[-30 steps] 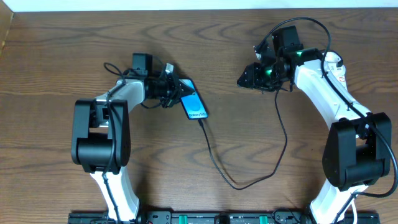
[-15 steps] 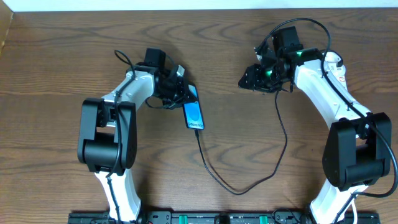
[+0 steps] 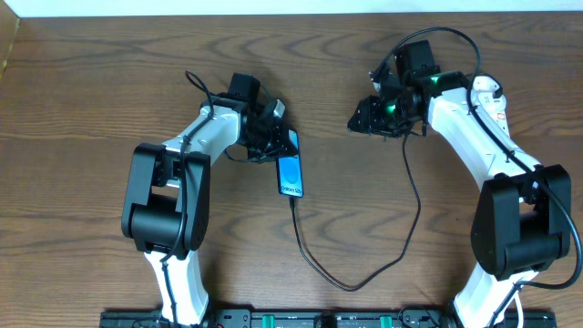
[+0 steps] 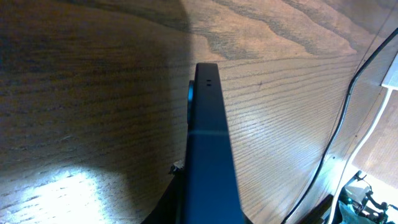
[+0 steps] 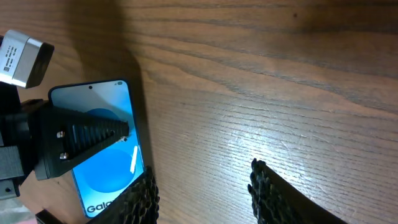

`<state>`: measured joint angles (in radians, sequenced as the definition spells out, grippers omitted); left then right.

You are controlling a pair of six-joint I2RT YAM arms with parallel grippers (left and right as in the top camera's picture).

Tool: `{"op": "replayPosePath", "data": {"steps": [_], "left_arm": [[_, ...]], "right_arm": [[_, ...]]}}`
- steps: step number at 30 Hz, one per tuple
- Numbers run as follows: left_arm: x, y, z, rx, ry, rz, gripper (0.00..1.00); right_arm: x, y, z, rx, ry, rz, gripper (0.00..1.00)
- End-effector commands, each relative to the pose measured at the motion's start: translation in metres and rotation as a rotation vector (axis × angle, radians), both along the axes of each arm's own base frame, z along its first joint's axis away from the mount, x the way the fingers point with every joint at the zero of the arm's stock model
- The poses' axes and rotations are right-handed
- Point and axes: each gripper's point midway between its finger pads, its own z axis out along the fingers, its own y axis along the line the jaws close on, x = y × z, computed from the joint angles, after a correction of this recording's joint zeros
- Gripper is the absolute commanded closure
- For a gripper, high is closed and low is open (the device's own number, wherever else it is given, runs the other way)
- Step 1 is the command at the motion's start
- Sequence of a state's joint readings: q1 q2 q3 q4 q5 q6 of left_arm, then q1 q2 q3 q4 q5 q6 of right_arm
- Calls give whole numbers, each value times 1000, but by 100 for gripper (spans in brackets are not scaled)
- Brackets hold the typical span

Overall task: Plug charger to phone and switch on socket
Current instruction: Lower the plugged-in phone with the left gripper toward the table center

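one phone (image 3: 290,175), charger (image 3: 319,260) attached, clamped in left claw (image 3: 281,141); right claw (image 5: 202,173) spread.

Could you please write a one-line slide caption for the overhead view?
Left gripper holds the phone by its top end; the charger cable loops from its lower end toward the right arm.

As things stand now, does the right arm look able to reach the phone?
Probably yes. Bare table lies between the open right gripper and the phone, so the way looks free. But the left gripper is clamped on the phone's upper end, and the charger sits in its lower end.
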<state>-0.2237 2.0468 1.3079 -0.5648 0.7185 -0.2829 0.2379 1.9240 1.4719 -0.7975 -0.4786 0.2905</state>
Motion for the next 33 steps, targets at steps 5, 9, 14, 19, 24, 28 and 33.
{"op": "replayPosePath", "data": {"steps": [5, 9, 14, 19, 24, 28, 33], "left_arm": [[6, -3, 13, -9, -45, -18, 88], [6, -3, 13, -9, -45, -18, 87], [2, -2, 12, -5, -27, -18, 87], [-2, -1, 11, 0, -4, -18, 83], [-4, 0, 11, 2, 5, -18, 71], [-5, 0, 11, 2, 7, -18, 64], [-4, 0, 11, 3, 6, -18, 57]], "right_arm": [[2, 2, 4, -4, -19, 20, 53], [2, 2, 4, -7, -17, 20, 53], [1, 2, 4, -8, -11, 20, 53], [1, 1, 4, -8, -11, 19, 53], [0, 1, 3, -9, -9, 20, 53], [0, 1, 3, -10, -12, 26, 53], [0, 1, 3, -11, -13, 26, 53]]}}
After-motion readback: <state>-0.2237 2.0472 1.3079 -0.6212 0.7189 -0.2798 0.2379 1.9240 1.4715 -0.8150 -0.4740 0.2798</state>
